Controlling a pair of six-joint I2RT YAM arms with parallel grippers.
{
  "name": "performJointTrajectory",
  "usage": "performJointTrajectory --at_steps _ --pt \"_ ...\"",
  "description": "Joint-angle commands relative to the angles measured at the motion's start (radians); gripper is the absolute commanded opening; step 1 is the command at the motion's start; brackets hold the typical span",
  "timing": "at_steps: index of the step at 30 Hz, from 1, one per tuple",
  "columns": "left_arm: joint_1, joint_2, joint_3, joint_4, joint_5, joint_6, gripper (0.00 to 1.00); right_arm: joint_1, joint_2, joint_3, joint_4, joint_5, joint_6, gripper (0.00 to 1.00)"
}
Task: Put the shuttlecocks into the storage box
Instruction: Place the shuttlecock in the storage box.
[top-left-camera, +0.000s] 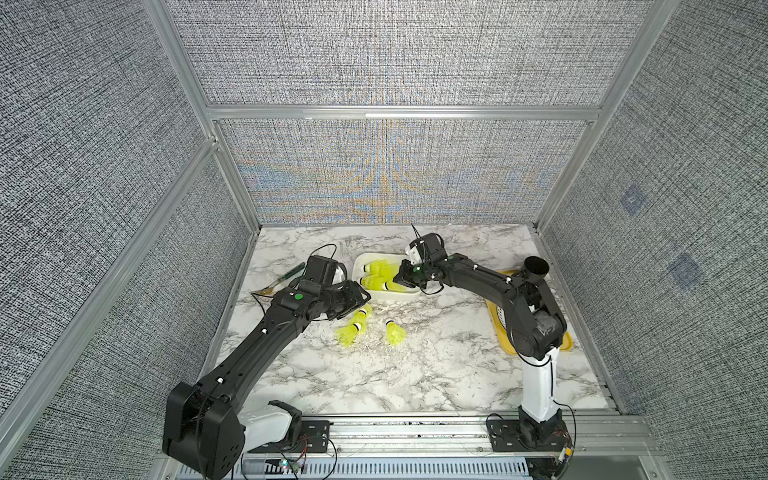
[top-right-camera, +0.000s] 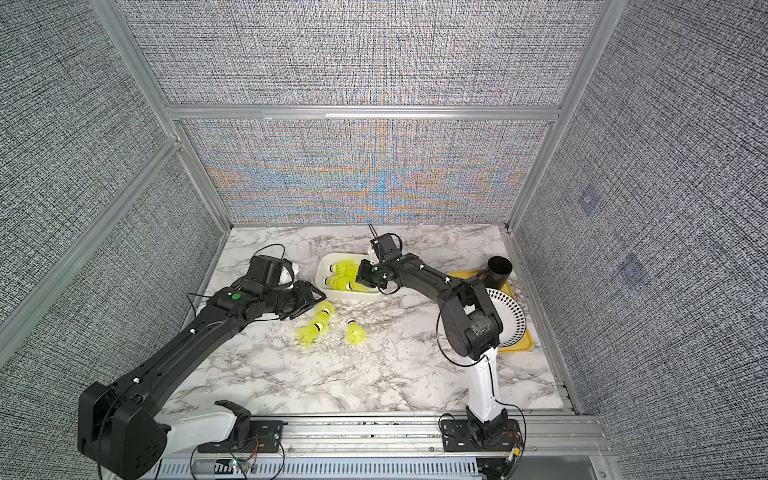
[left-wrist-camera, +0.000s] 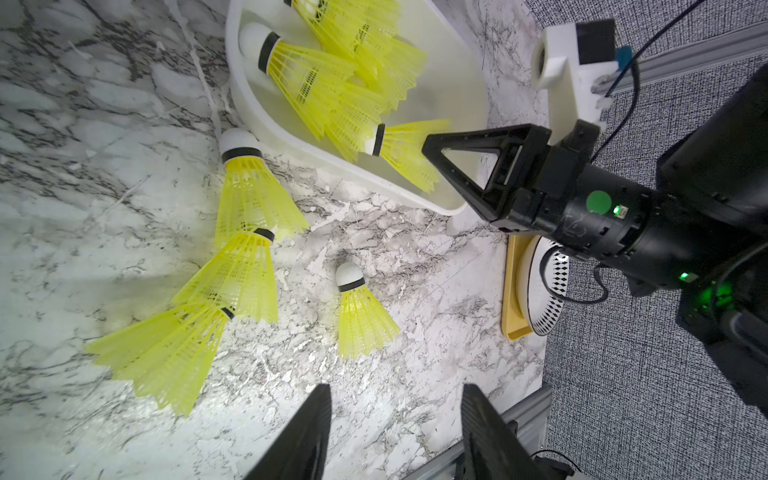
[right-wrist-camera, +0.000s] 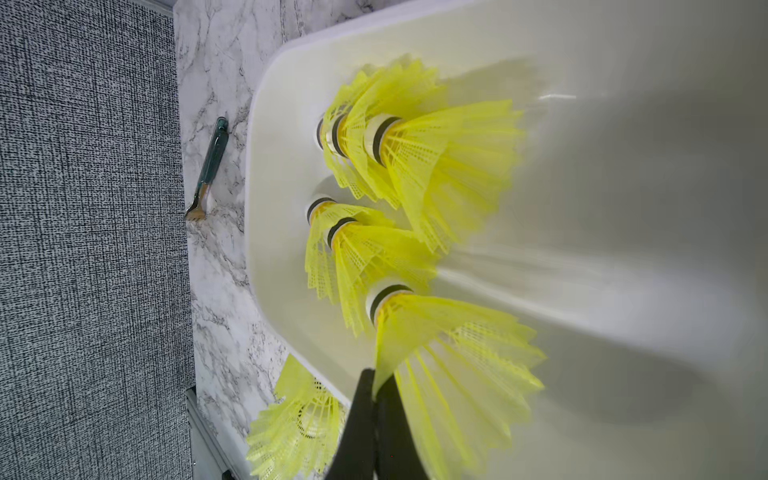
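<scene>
While right gripper (right-wrist-camera: 376, 380) pinches skirt rim of one shuttlecock (right-wrist-camera: 436, 332), cap pointing into storage box (right-wrist-camera: 270, 232), placing step in hand. Next move: part jaws, let drop, withdraw. Left gripper (left-wrist-camera: 397, 388) half-spread, empty, above table (left-wrist-camera: 83, 166) near four loose shuttlecocks (left-wrist-camera: 361, 316); those follow.

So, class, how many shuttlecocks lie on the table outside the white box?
4. Three nest in a chain by the storage box: first shuttlecock, second shuttlecock, third shuttlecock. A lone shuttlecock lies beside them. The left arm may hide more.
</scene>
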Motion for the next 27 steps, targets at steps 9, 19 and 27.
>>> performJointTrajectory --at_steps 9,19,27 --pt "0.001 -0.031 -0.021 -0.012 0.019 0.012 0.54 0.002 0.039 -0.013 0.167 -0.063 0.096 0.00" --pt "0.000 -0.066 -0.033 -0.032 0.019 0.006 0.53 0.003 0.054 -0.060 0.274 -0.100 0.172 0.00" --pt "0.001 -0.077 -0.036 -0.035 0.020 0.003 0.53 0.004 0.066 -0.088 0.327 -0.112 0.208 0.00"
